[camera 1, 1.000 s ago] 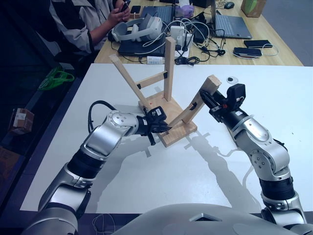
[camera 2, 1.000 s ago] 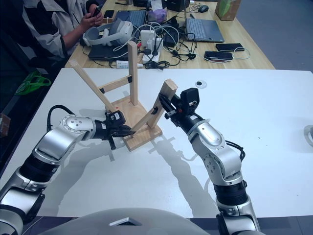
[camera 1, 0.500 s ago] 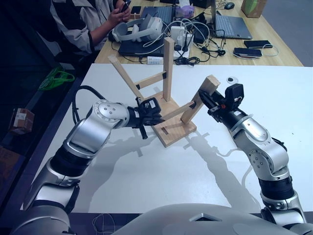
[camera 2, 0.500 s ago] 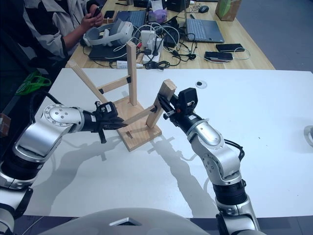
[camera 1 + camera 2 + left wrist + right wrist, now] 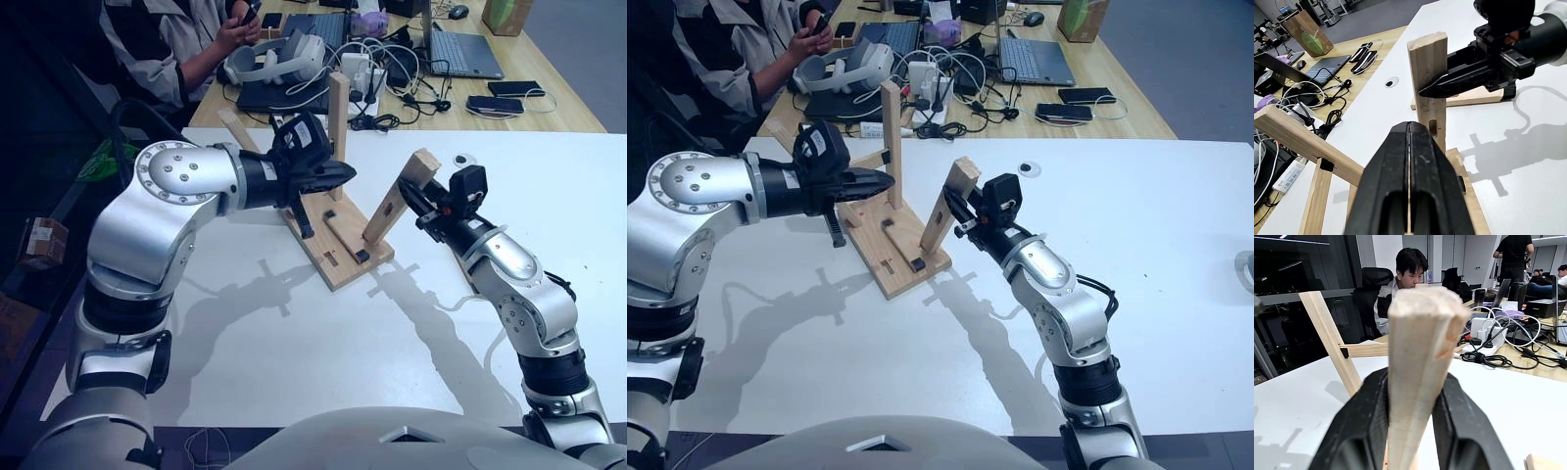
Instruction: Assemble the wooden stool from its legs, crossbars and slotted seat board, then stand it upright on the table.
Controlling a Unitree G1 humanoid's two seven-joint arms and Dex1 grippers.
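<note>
L claw point(image 5: 345, 172) is shut tight, fingers pressed together w/ nothing between them. I see it up in the air over the seat board point(image 5: 328, 266), tip pointing toward the R claw point(image 5: 409, 194). R claw is closed on a leaning leg point(image 5: 384, 217), one finger on each side, on its upper part. The bottom end of that leg sits on the board. The seat board lies on the white table point(image 5: 294, 343), slots facing up. At the far end of the board stand 2 more legs: a straight leg point(image 5: 338, 117) and a tilted leg point(image 5: 1327, 333), w/ a crossbar point(image 5: 1364, 350) joining them. L claw's tip is just beside the straight leg. I can't tell if it touches.
</note>
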